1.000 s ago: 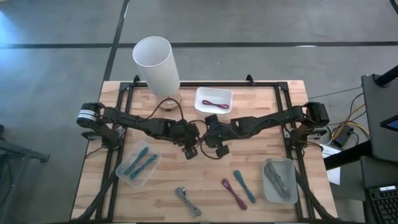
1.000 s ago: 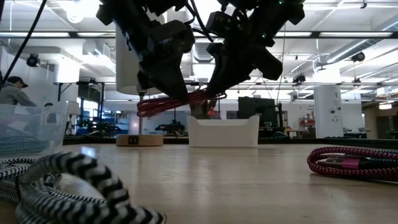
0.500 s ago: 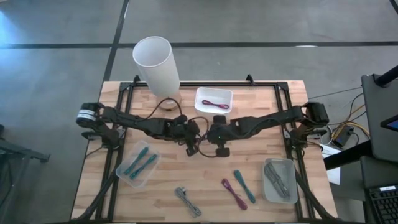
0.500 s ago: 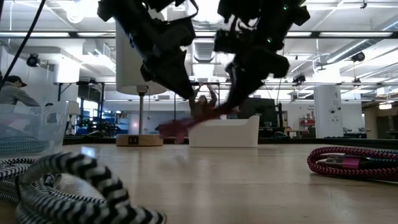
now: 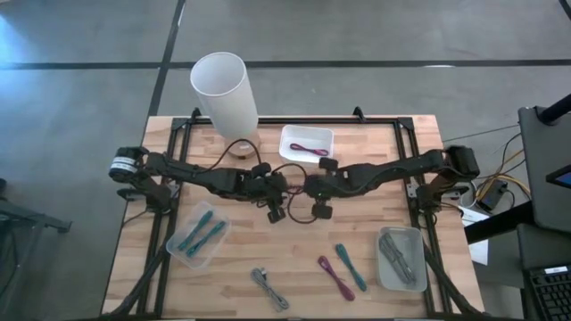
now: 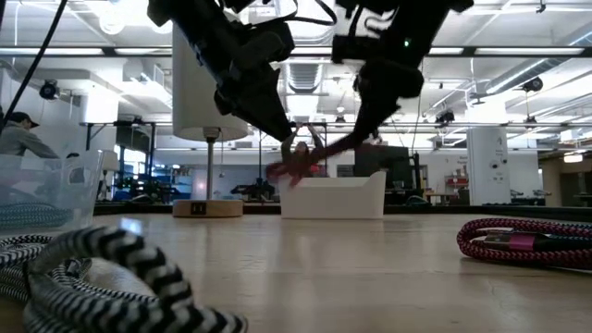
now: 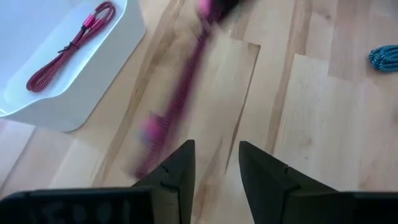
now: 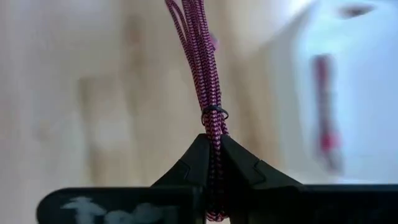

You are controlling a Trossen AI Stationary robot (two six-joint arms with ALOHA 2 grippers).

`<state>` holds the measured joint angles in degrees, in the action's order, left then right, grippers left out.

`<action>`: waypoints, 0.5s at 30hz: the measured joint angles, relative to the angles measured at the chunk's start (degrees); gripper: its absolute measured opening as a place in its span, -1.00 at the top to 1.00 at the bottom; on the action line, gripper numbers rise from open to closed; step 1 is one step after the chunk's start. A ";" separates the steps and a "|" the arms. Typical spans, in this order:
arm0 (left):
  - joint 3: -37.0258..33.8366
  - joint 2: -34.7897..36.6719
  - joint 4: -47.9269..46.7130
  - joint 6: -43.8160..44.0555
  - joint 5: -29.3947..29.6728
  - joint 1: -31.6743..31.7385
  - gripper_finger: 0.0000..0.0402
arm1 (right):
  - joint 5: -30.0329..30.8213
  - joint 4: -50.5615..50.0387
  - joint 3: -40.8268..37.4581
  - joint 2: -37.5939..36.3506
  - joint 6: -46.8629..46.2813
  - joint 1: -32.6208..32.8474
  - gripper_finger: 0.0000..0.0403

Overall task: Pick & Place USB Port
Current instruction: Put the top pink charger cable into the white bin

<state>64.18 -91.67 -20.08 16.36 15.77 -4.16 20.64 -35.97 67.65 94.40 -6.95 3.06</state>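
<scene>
A magenta braided USB cable bundle juts out from my right gripper, which is shut on it above the table's middle. In the low view the bundle slants down toward the left, clear of the table. My left gripper stands open just to the left, nothing between its fingers, with the blurred bundle ahead of it. A white tray behind the grippers holds another magenta cable. My right gripper pinches the coiled bundle between its two fingers near one end, just behind a small black tie ring. Several strands lie side by side in the pinch. The bundle runs on past the fingertips along the fingers, slanting down, lifted clear of the table.
A tall white cylinder stands at the far left. A clear bin with teal cables sits near left and a bin with grey cables near right. Loose cables lie near the front: striped, magenta, teal.
My left gripper has opened and let go of the bundle, which both grippers held level between them. My right gripper has rolled and moved aside a little; the bundle's freed end dropped toward the table, then swung up.
</scene>
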 joint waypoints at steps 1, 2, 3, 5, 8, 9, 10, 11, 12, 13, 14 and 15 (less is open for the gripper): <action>0.00 0.01 -0.06 0.01 0.00 0.00 0.41 | 2.11 -0.97 0.36 -0.87 0.34 -0.40 0.90; 0.00 0.01 0.03 0.00 0.00 0.00 0.41 | 4.09 -1.64 0.60 -1.63 0.71 -0.93 0.90; -0.02 0.01 -0.02 0.02 0.00 0.00 0.41 | 5.59 -1.84 0.69 -2.46 0.93 -1.66 0.90; -0.04 -0.01 -0.06 0.02 0.00 0.00 0.41 | 6.53 -2.10 0.71 -3.68 1.63 -3.63 0.90; 0.02 -0.01 -0.13 0.02 0.00 0.00 0.41 | 6.53 -2.06 0.69 -4.45 3.19 -7.48 0.90; 0.22 -0.02 -0.19 0.02 0.00 0.00 0.41 | 6.51 -2.06 0.61 -4.44 3.96 -8.92 0.90; 0.35 -0.03 -0.16 -0.01 -0.01 0.00 0.41 | 6.51 -2.05 0.51 -4.23 4.75 -10.40 0.90; 0.42 -0.03 -0.16 -0.08 0.00 0.00 0.41 | 6.49 -1.82 0.47 -3.87 5.64 -11.96 0.90; 0.46 -0.03 -0.04 -0.13 0.00 0.00 0.41 | 6.39 -1.26 0.46 -3.47 6.52 -13.43 0.90; 0.48 -0.03 0.00 -0.15 0.00 0.00 0.41 | 6.07 -0.65 0.42 -3.09 7.44 -14.82 0.90; 0.46 -0.05 -0.12 -0.17 0.00 0.00 0.41 | 5.19 -0.23 0.36 -2.63 8.51 -16.14 0.90; 0.44 -0.06 -0.15 -0.17 0.00 0.00 0.41 | 3.83 0.39 0.36 -2.15 9.58 -17.39 0.90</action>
<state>64.63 -91.72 -20.23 16.19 15.77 -4.16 24.47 -35.57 68.01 92.25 2.63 -14.33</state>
